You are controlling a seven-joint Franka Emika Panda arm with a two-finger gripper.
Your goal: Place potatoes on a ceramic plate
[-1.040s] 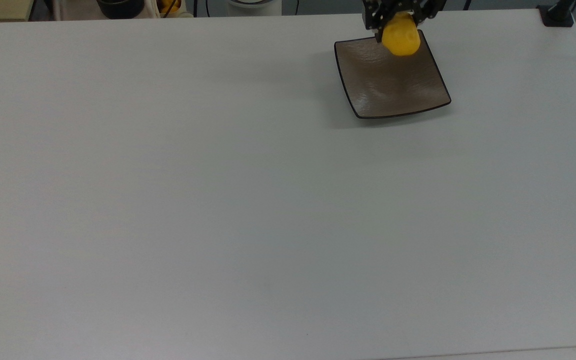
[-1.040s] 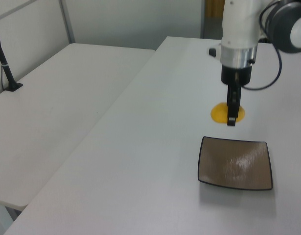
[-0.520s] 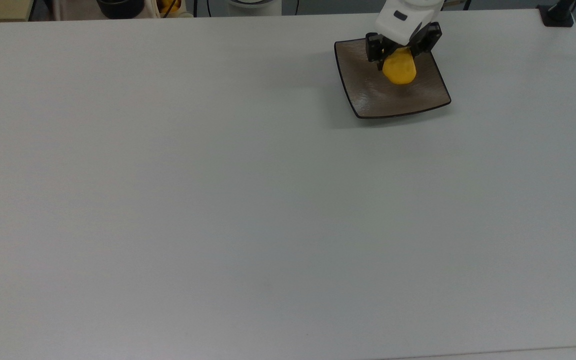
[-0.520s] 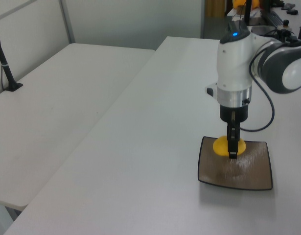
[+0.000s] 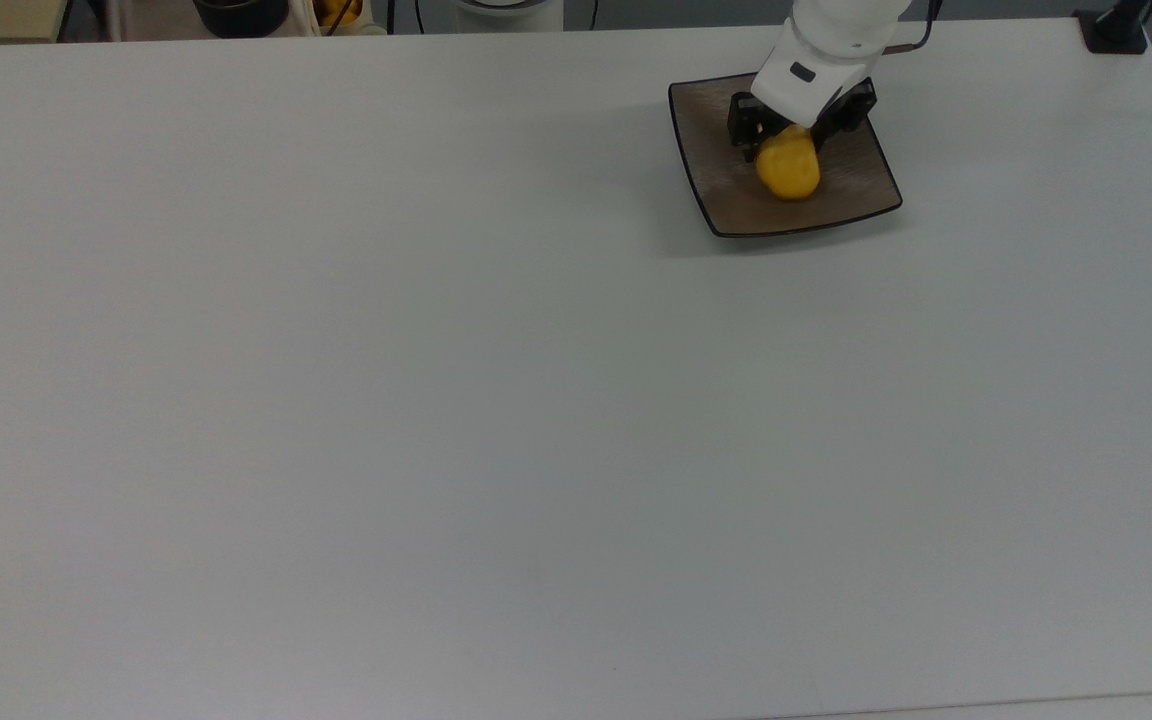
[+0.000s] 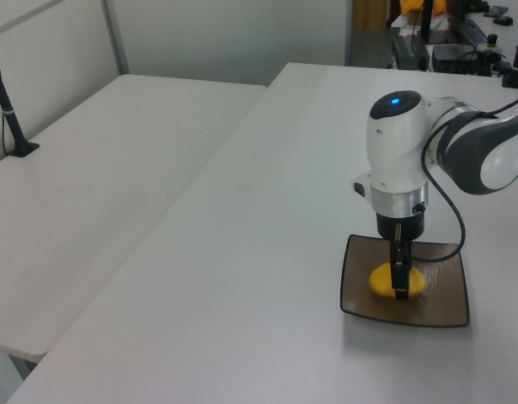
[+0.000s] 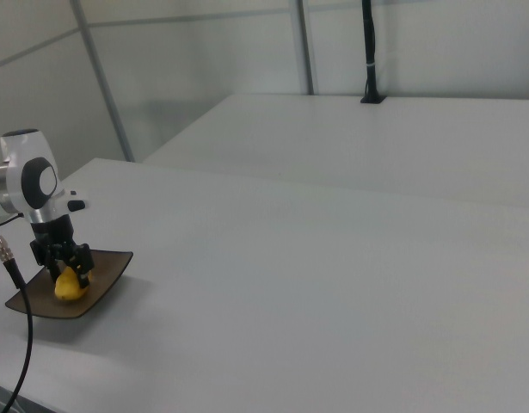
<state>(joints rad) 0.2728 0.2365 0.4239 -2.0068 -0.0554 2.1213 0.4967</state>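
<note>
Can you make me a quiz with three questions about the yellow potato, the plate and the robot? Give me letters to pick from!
1. Where is the potato?
A. Over the middle of the plate
B. On the bare table beside the plate
C. On the floor

2. What colour is the plate?
A. Bright red
B. Brown-grey with a dark rim
C. Blue with dots

3. What is the gripper doing?
A. Hanging high up with nothing in it
B. Lying flat on the table
C. Opening to let go of the potato, low over the plate

Answers:
1. A: in the top view and the left view the potato sits inside the plate's edges.
2. B: the plate looks glossy brown-grey with a thin dark rim.
3. C: the fingers stand on both sides of the potato, right down at the plate.
</note>
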